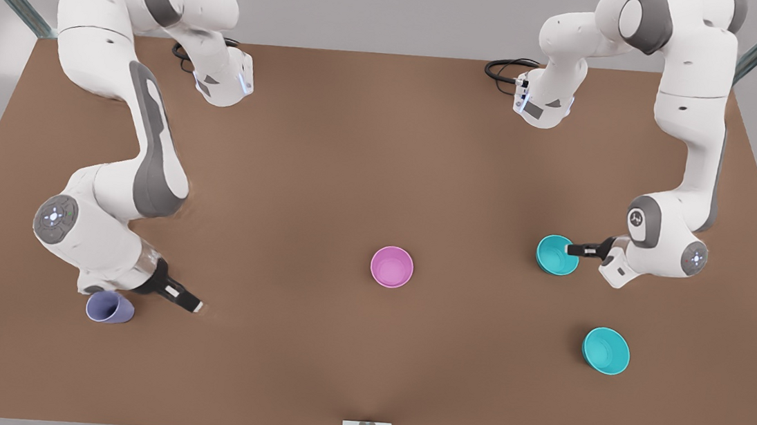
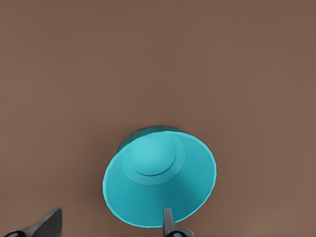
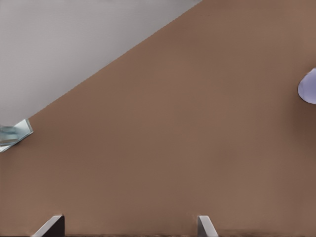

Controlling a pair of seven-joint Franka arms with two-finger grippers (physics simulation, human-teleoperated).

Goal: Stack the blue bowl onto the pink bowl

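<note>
No lettering, brand, number or label can be read anywhere in these views: the worktop (image 1: 355,168) is plain brown, the bowls and the cup carry no print, and the white arm casings show no legible words, only small round light marks on their grey joint caps.

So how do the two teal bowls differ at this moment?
The teal bowl farther from the camera sits beside the left gripper, whose open jaws straddle its rim, one finger inside; the nearer teal bowl stands alone, untouched. The farther one lies closer to the pink bowl; the nearer one sits toward the table's front edge. Both are upright, plain and alike in size and colour. The right gripper waits by the lavender cup.
</note>
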